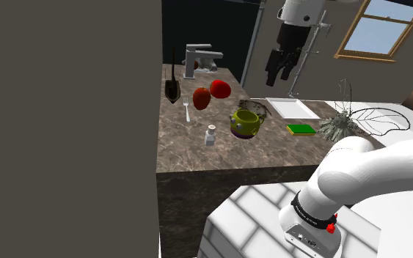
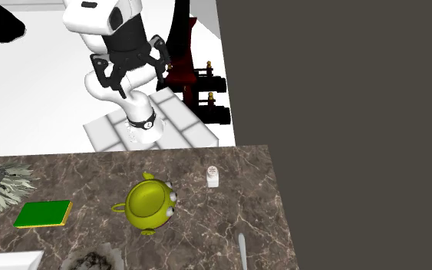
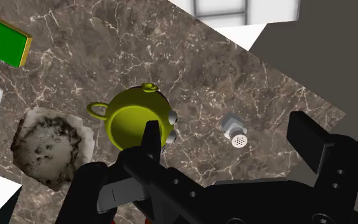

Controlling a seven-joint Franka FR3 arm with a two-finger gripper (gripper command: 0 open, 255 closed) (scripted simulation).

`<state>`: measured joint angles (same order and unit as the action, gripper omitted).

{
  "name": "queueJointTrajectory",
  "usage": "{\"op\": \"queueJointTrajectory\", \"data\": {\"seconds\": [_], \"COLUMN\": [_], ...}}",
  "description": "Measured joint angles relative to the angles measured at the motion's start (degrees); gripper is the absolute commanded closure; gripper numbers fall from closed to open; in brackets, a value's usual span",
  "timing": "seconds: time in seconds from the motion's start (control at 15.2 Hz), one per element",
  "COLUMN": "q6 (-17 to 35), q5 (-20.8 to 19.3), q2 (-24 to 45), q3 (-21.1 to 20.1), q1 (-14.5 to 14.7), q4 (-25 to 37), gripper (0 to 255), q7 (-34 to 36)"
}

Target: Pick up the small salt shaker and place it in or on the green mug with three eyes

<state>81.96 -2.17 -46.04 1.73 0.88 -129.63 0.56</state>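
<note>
The small salt shaker (image 1: 210, 135) is pale grey with a holed top and stands upright on the brown marble counter (image 1: 197, 157), near its front edge. The green mug (image 1: 246, 122), round with eyes on its side, stands a little beyond it toward the shoulder view's right. My gripper (image 1: 282, 64) hangs high above the counter, open and holding nothing. In the wrist view its fingers (image 3: 151, 143) stand wide apart, and far below them lie the shaker (image 3: 236, 133) and the mug (image 3: 139, 121). In the second exterior view the shaker (image 2: 212, 176) stands right of the mug (image 2: 149, 203), below and well to the right of the gripper (image 2: 130, 67).
Two red fruits (image 1: 210, 94), a fork (image 1: 187, 108), a dark utensil (image 1: 172, 88) and a faucet (image 1: 197, 60) are at the counter's back. A rough grey bowl (image 3: 47, 146), a green sponge (image 1: 300, 130), a white tray (image 1: 290, 108) and a spiky plant (image 1: 340, 124) lie beyond the mug. A dark wall (image 1: 65, 124) borders the counter.
</note>
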Motion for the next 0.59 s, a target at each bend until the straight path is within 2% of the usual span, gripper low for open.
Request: {"op": "queueJointTrajectory", "data": {"seconds": [0.2, 0.59], "q6": [2.22, 13.23], "q5": [0.3, 1.94], "q2": [0.72, 7.07], "q3": [-0.26, -2.02], "q1": [0.06, 0.58], "q4": [-1.54, -6.33], "gripper": [0, 0], "q7": [0.53, 3.39]}}
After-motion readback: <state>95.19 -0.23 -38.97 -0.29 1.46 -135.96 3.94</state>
